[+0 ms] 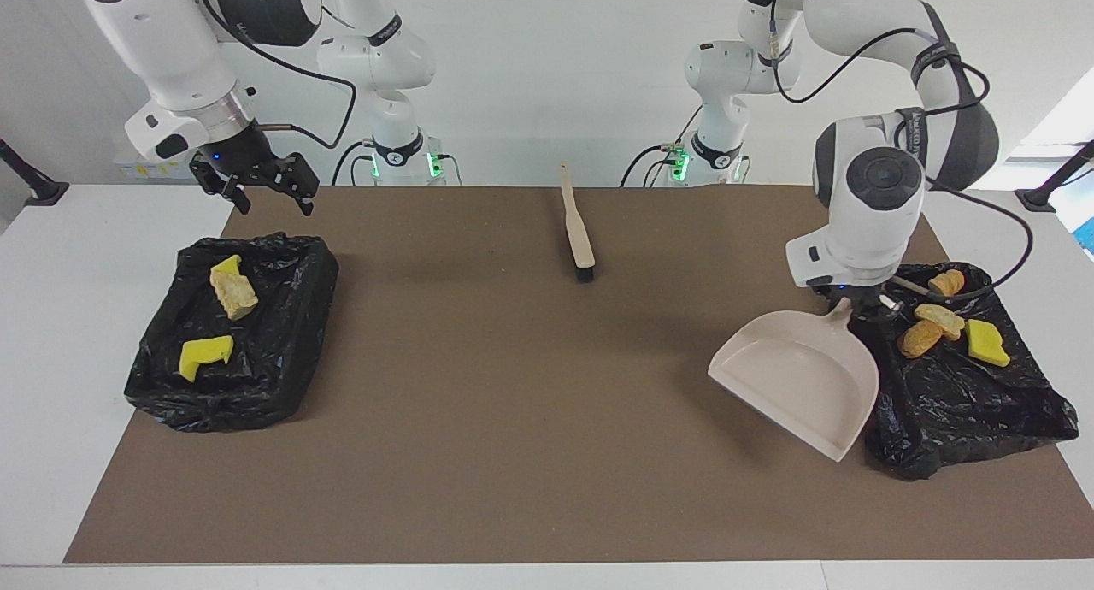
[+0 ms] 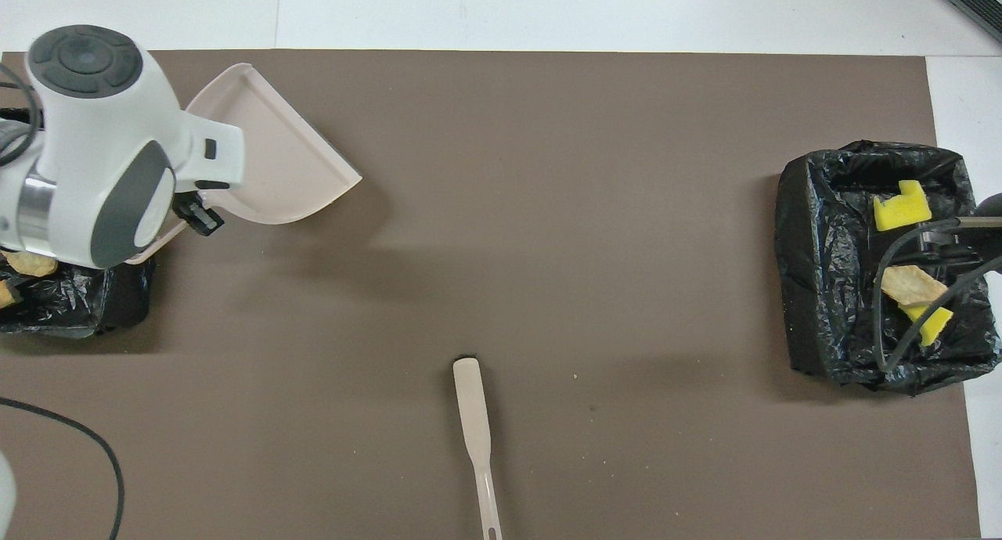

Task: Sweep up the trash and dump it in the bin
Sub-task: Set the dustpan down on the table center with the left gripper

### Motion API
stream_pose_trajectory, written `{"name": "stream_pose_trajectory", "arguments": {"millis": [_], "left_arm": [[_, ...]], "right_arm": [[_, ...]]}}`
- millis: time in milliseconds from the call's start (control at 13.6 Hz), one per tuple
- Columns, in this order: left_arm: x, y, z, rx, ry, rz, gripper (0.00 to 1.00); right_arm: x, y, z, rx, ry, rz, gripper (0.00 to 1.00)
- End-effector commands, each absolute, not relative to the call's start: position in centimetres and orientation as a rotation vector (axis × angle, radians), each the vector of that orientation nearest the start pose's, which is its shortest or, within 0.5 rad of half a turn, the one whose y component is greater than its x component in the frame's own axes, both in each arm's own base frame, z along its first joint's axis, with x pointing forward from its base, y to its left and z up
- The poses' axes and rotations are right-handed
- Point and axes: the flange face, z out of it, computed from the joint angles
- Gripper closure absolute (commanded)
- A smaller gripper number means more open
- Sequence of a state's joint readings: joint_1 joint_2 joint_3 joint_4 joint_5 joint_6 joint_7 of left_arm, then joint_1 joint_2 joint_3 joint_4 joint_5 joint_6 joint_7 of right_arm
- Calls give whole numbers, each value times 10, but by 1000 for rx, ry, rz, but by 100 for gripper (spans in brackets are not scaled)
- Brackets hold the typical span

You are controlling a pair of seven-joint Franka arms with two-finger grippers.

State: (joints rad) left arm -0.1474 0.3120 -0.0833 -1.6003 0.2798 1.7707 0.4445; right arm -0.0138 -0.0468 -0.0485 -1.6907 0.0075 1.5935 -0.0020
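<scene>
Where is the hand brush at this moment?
The hand brush lies on the brown mat near the robots' edge, midway between the two arms' ends, bristle end pointing away from the robots. Nothing touches it.

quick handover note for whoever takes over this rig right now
Left gripper: shut on the dustpan handle, pan empty, over the mat beside the left arm's bin.
Right gripper: open, waiting above the right arm's bin.
Trash: four pieces in the left arm's bin, three in the other.
Brush lies mid-mat, near the robots.
Done: no trash left on the mat.
Left: probably only setting the dustpan down.
</scene>
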Motion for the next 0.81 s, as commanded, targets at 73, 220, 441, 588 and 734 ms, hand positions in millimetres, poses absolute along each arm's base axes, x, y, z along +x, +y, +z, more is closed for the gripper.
{"name": "stream_pose_trajectory", "arguments": {"millis": [73, 220, 441, 588, 734], "left_arm": [[613, -213, 423, -2942, 666, 117, 100], [596, -274, 413, -3089, 378, 111, 100], [576, -344, 406, -3149, 206, 54, 100], [568, -366, 378, -3166, 87, 124, 100], [565, -383, 367, -3207, 21, 106, 100]], "right_arm": [[537, -33, 597, -3110, 121, 80, 0], [537, -33, 597, -3110, 121, 80, 0], [537, -33, 597, -3110, 121, 80, 0], [537, -33, 597, -3110, 121, 80, 0], [537, -33, 597, -3110, 121, 80, 0]]}}
